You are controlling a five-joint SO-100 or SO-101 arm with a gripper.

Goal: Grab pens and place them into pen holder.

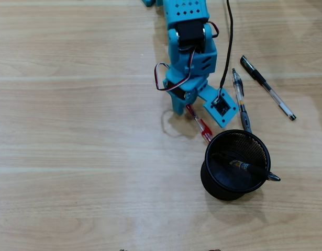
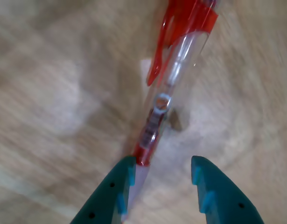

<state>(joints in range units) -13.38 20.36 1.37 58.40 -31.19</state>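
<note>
A red-and-clear pen (image 1: pixel 200 124) lies on the wooden table, its clip end close to the black mesh pen holder (image 1: pixel 218 189). My blue gripper (image 1: pixel 186 104) sits over the pen's other end. In the wrist view the red pen (image 2: pixel 180 51) runs up from between the two teal fingers (image 2: pixel 110 191). Its tip rests against the left finger, with a gap to the right one. The gripper (image 2: pixel 163 170) is open. A dark pen (image 1: pixel 245 168) lies inside the holder and sticks out over its rim on the right.
Two more pens lie right of the arm: a clear one with a dark grip (image 1: pixel 239 97) just above the holder, and a black-capped one (image 1: pixel 266 86) farther right. A black cable (image 1: pixel 230 42) runs down to the wrist camera plate (image 1: pixel 221 107).
</note>
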